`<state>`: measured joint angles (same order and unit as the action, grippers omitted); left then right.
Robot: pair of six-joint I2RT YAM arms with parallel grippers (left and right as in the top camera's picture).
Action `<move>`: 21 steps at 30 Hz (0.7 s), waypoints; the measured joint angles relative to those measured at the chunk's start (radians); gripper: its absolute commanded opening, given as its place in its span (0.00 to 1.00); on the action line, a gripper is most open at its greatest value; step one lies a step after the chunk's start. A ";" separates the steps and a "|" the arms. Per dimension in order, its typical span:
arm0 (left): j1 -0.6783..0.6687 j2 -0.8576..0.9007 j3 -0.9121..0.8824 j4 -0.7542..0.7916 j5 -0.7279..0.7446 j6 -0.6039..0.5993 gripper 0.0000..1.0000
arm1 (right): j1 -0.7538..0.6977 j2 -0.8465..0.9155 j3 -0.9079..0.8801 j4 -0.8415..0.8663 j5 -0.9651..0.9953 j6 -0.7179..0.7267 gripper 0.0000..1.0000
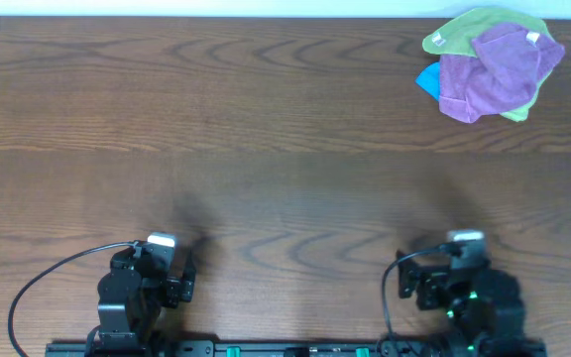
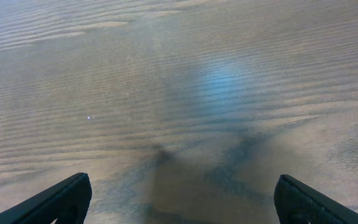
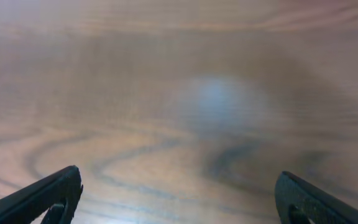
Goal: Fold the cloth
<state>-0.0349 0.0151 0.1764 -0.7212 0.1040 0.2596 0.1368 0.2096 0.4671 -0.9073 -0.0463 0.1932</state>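
- I see cloths heaped at the far bench edge.
- My left fingers and right fingers sit well apart from them, spread wide, holding nothing.

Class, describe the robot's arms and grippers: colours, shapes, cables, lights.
Both are black, blocky and grey-capped. A thin black cable loops off the left arm; the right arm shows small green lights. The left gripper and right gripper have dark, wedge-shaped fingers.
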 measured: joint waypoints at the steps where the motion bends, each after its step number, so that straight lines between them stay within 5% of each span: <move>1: 0.000 0.000 0.000 0.000 0.000 0.000 0.95 | -0.014 0.040 0.047 -0.004 0.005 0.004 0.99; 21: 0.000 0.000 0.000 0.000 0.000 0.000 0.95 | -0.218 1.031 0.877 -0.014 0.084 0.121 0.99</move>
<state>-0.0349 0.0151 0.1764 -0.7212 0.1036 0.2596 -0.0811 1.2407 1.3445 -0.9211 0.0376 0.3138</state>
